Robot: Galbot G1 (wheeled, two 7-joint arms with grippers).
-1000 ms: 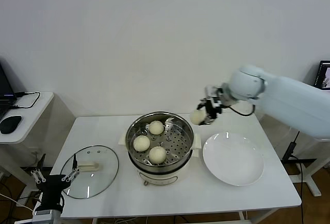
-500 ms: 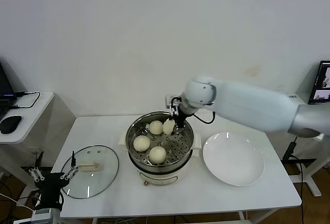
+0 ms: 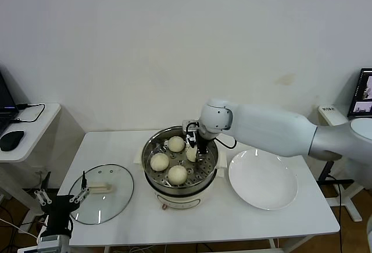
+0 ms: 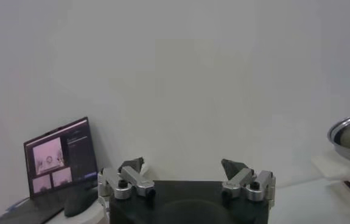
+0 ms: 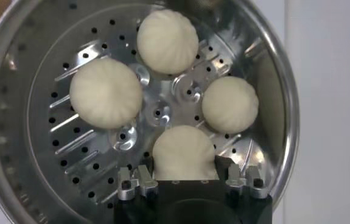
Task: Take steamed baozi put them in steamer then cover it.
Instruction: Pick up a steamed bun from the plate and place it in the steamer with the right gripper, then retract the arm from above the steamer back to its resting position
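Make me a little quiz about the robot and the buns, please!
1. How many steamed baozi are inside the steamer, counting the one at the right gripper?
2. True or false: the glass lid is covering the steamer.
3. Which is bare of buns: A) the white plate, B) the steamer?

Key:
1. Four; the right gripper's fingers are opening around the fourth.
2. False; it lies on the table, near the parked, open left gripper.
3. A.
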